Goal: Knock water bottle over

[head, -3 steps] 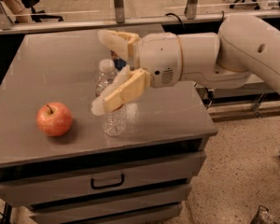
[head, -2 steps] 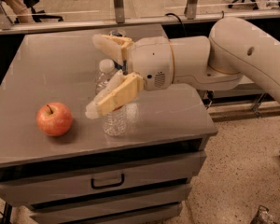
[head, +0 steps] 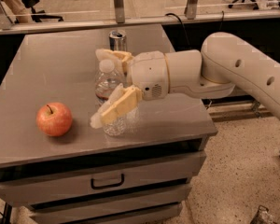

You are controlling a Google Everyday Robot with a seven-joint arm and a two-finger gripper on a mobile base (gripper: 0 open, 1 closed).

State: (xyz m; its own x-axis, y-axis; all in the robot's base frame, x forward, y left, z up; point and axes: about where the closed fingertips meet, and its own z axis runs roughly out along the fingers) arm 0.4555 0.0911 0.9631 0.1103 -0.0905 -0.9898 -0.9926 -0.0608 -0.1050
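**While the bottle stands, we line up the shove**

Since the task is a knock and not a grasp, we read this as the contact step: the tool is in place and the push is not yet made.

Our scene rests on a grey metal drawer cabinet (head: 46,69). From the right, the thick white robot arm (head: 242,73) reaches across its top. At its end the gripper (head: 99,88), with cream-coloured fingers, is spread wide and holds nothing. One finger lies behind the small clear ribbed plastic water bottle with a white screw cap (head: 106,85), near that cap. The other crosses in front of its lower body. Whether the front finger actually touches the plastic we cannot tell from this angle.

The bottle is upright near the front middle of the top. A red apple (head: 54,119) sits well apart to its left, and a silver-topped metal drink can (head: 117,40) stands behind it.

Next, we judge, a sideways sweep high on the bottle is called for, kept clear of the apple.

Against the frame a second back, the wrist has come leftward and lower, and the front finger has dropped. The bottle has not shifted.
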